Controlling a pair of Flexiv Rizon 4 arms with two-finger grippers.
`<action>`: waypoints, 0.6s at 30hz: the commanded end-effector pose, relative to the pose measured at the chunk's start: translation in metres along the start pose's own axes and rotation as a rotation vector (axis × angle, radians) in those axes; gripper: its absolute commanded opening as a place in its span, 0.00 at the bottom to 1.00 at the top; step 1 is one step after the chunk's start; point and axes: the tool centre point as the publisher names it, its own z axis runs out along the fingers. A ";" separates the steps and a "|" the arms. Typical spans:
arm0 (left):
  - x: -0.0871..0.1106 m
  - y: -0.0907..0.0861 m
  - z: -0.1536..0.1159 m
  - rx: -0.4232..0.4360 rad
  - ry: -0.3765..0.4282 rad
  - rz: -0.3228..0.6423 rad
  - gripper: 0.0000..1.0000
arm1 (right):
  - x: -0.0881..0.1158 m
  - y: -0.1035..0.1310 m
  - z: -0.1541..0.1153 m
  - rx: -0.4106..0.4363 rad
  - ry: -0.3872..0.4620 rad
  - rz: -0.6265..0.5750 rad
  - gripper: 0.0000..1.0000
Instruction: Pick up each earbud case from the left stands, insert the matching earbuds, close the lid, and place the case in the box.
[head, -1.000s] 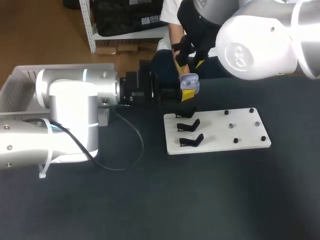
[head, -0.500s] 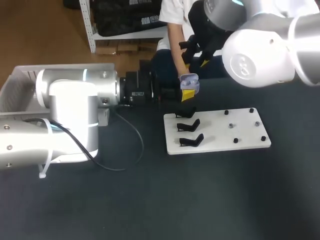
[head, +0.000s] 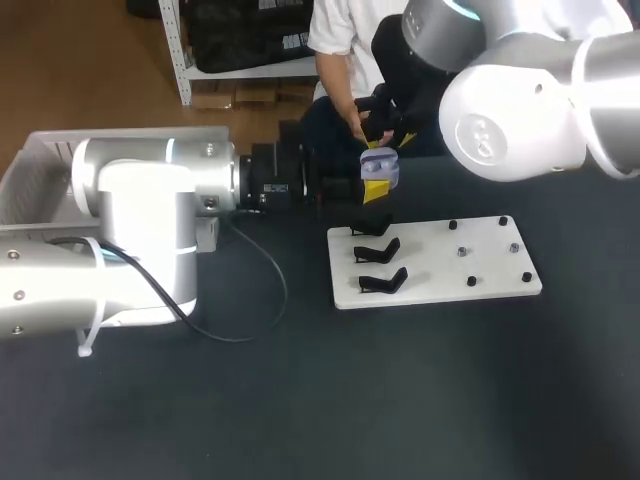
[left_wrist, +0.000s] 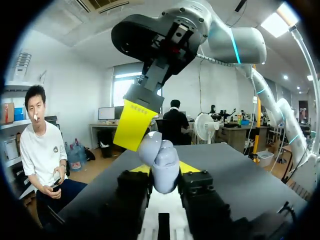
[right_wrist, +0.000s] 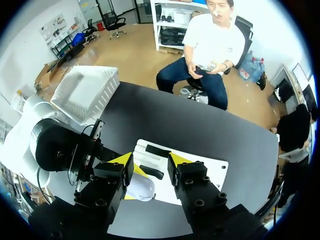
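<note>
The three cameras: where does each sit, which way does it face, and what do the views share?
Head view: above and behind, facing down on the table; left arm and right arm both show.
Left wrist view: on the left arm, facing along the left gripper, shut on the lavender earbud case; the right arm's yellow fingertip close by.
Right wrist view: on the right arm, facing down past the open right gripper onto the white stand board.
Shared: all three show that case.
</note>
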 end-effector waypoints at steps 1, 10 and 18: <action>0.001 -0.001 0.000 -0.006 -0.006 0.004 0.00 | 0.008 0.001 -0.006 -0.001 -0.011 -0.002 0.44; 0.001 -0.001 0.000 -0.006 -0.006 0.004 0.00 | 0.016 0.007 -0.011 -0.014 -0.021 -0.008 0.45; 0.001 -0.001 0.000 -0.006 -0.006 0.004 0.00 | 0.024 0.002 -0.050 -0.050 -0.112 -0.011 0.49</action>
